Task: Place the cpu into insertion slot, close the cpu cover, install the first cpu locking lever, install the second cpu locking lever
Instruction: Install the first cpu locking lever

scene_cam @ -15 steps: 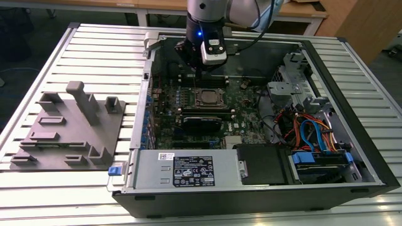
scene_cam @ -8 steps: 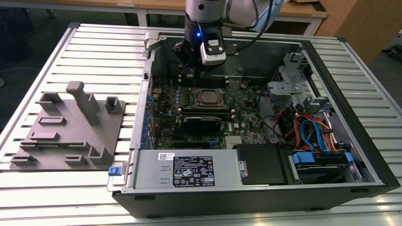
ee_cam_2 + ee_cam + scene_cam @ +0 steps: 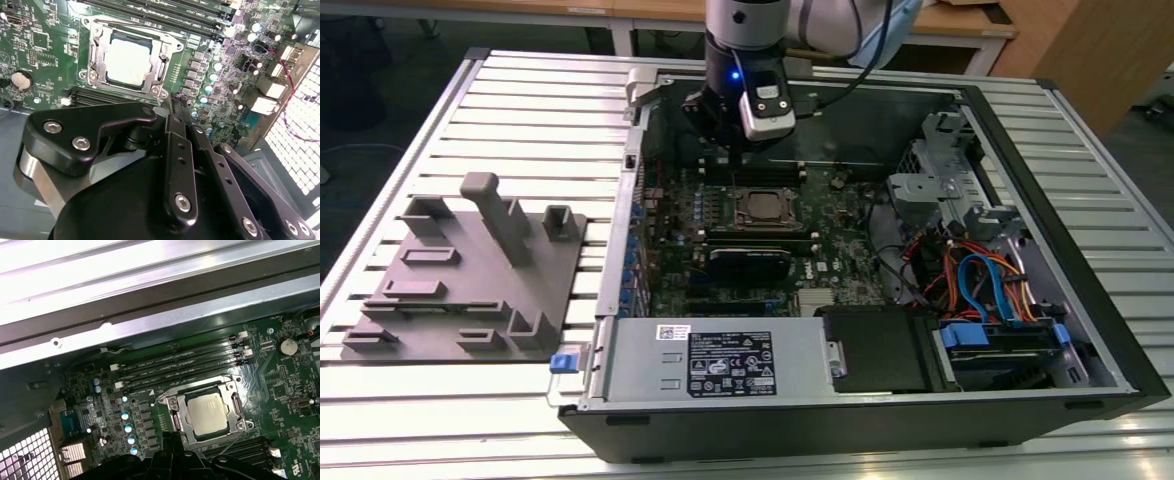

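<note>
The cpu (image 3: 127, 62), a square chip with a dull silvery top, lies flat in the insertion slot (image 3: 131, 36) on the green board, and shows too in the first wrist view (image 3: 210, 412) and the exterior view (image 3: 758, 208). The cpu cover (image 3: 96, 57), a thin silvery frame, lies down around the chip (image 3: 233, 404). A thin wire lever (image 3: 234, 439) angles out from one corner of the socket. My gripper (image 3: 176, 100) hangs above the board just beside the socket, toward the case's far wall (image 3: 727, 150). Its fingers are shut with nothing between them.
Long black memory slots (image 3: 180, 362) run beside the socket. The open computer case (image 3: 1067, 330) holds a power supply (image 3: 720, 365), a drive cage (image 3: 947, 170) and blue and orange cables (image 3: 981, 280). A grey fixture (image 3: 467, 270) sits on the slatted table at the exterior view's left.
</note>
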Controlling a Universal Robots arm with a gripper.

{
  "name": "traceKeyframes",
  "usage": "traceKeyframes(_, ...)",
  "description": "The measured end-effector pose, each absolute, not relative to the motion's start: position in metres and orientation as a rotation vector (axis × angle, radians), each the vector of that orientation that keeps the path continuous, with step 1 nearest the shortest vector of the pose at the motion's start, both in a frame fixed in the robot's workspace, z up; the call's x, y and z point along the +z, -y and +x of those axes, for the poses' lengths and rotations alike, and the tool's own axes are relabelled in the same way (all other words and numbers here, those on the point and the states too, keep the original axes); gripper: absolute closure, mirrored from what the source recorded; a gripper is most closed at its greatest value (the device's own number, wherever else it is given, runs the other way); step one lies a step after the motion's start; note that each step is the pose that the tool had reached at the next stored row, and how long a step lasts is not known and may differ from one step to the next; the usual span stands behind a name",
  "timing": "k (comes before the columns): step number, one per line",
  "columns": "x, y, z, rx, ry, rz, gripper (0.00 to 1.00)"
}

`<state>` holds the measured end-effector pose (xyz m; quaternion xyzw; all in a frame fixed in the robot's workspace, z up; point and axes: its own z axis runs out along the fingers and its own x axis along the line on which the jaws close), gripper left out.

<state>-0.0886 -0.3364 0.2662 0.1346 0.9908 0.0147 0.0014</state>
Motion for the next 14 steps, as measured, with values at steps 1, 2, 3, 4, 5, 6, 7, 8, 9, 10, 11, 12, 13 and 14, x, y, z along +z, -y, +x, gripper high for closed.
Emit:
traceKeyframes(1,0.2661,0.3363,-0.0893,0.046,-3.109,0.422,0.90)
traceKeyframes(2,0.2661,0.3363,-0.0895,0.046,-3.109,0.422,0.90)
traceKeyframes(3,0.2661,0.3364,-0.0897,0.046,-3.109,0.422,0.90)
traceKeyframes(4,0.2661,0.3364,-0.0899,0.046,-3.109,0.422,0.90)
traceKeyframes(5,0.2661,0.3364,-0.0899,0.046,-3.109,0.422,0.90)
traceKeyframes(6,0.2661,0.3364,-0.0899,0.046,-3.109,0.422,0.90)
traceKeyframes(7,0.2661,0.3364,-0.0899,0.046,-3.109,0.422,0.90)
traceKeyframes(8,0.2661,0.3364,-0.0899,0.046,-3.109,0.422,0.90)
traceKeyframes(9,0.2660,0.3364,-0.0900,0.046,-3.109,0.422,0.90)
traceKeyframes(10,0.2659,0.3364,-0.0904,0.046,-3.109,0.423,0.90)
traceKeyframes(11,0.2659,0.3364,-0.0909,0.046,-3.109,0.423,0.90)
traceKeyframes(12,0.2659,0.3364,-0.0918,0.046,-3.109,0.422,0.90)
traceKeyframes(13,0.2658,0.3364,-0.0928,0.046,-3.109,0.422,0.90)
traceKeyframes(14,0.2657,0.3364,-0.0937,0.047,-3.109,0.422,0.90)
